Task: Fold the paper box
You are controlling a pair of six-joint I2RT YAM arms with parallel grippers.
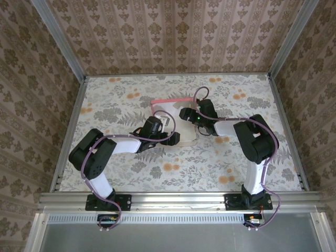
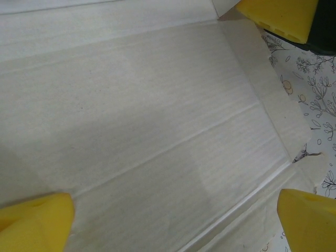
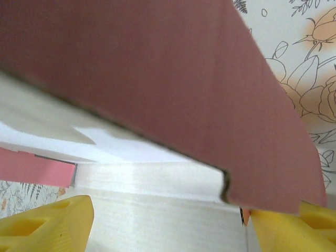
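The paper box [image 1: 169, 111] lies unfolded in the middle of the table, off-white inner side up, with a pink flap [image 1: 171, 100] standing along its far edge. My left gripper [image 1: 170, 135] is over its near part. In the left wrist view the gripper [image 2: 173, 210] is open, its yellow fingertips [image 2: 31, 223] set wide over the creased off-white card [image 2: 147, 115]. My right gripper [image 1: 185, 113] is at the box's right side. It [image 3: 170, 215] is open too, its fingers [image 3: 47, 226] flanking a white panel [image 3: 157, 220] while the pink flap [image 3: 173, 79] leans over it.
The table [image 1: 121, 169] has a floral cover and is walled by patterned panels on three sides. A yellow finger of the right gripper [image 2: 281, 16] shows at the card's far right corner in the left wrist view. Both arms reach inward and come close together above the box.
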